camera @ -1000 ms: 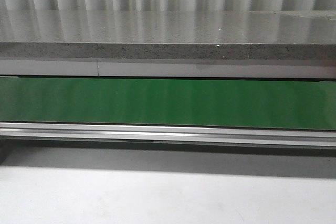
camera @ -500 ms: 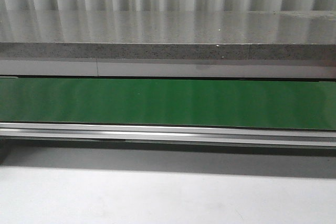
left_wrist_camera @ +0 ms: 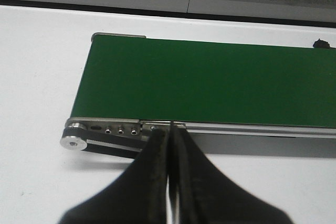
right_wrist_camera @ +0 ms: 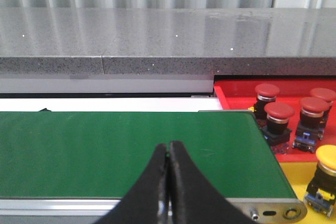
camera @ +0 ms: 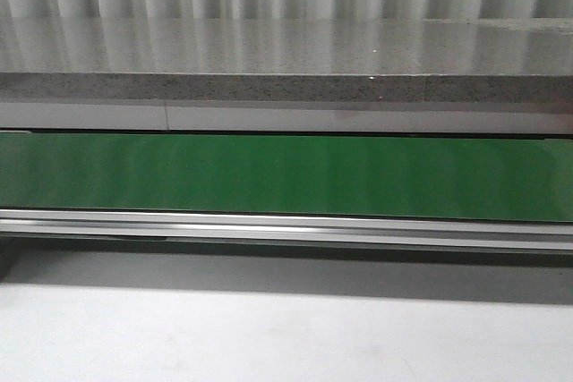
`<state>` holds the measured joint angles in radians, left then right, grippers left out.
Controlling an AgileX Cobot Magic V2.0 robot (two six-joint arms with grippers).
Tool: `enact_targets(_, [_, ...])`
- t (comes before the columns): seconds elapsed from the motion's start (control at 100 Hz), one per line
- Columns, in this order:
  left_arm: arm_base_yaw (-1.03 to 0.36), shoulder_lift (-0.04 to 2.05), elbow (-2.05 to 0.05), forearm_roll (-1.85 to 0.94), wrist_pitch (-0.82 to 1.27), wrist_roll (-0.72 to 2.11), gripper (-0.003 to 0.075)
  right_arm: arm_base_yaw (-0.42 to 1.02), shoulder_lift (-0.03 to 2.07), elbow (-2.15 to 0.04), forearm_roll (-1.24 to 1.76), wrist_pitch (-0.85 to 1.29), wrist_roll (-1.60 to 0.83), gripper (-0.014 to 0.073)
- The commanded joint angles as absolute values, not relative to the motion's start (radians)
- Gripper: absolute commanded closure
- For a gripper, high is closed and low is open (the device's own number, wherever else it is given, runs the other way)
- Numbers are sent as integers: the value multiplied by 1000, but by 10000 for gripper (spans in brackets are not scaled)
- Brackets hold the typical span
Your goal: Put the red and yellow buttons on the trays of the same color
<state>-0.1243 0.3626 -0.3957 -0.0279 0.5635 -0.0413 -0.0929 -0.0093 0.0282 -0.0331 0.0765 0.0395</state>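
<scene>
A long green conveyor belt [camera: 286, 176] with a silver aluminium side rail [camera: 286, 225] is shown in the front view, running across a white tabletop [camera: 269, 337] in front of a grey speckled stone ledge [camera: 286, 51]; neither arm is seen there. In the left wrist view, the black left gripper [left_wrist_camera: 169, 135] is seen fully closed, its fingers pressed together with nothing between them, above the rail near the belt's roller end [left_wrist_camera: 73, 141]. In the right wrist view, the black right gripper [right_wrist_camera: 168, 153] is likewise closed and holds nothing, poised over the near edge of the belt close to its other end. Just beyond that end, a red plastic tray [right_wrist_camera: 236, 90] is shown carrying four red mushroom-head push buttons [right_wrist_camera: 279, 119] on dark bases, standing upright and close together. Next to the red tray, on its near side, a yellow tray [right_wrist_camera: 294, 174] is seen with one yellow mushroom-head push button [right_wrist_camera: 326, 174] standing on it, partly cut off by the frame edge.
</scene>
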Motion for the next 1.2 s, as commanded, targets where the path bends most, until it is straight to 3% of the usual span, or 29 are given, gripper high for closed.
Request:
enact_targets(0.0, [-133, 368, -423, -30, 496, -40, 741, -95, -29, 10, -27, 12, 18, 659])
enact_targets(0.96, [-133, 368, -418, -24, 501, -40, 741, -95, -27, 9, -27, 11, 18, 659])
enact_targets(1.19, [-111, 305, -336, 58, 234, -40, 741, -95, -27, 9, -27, 11, 18, 659])
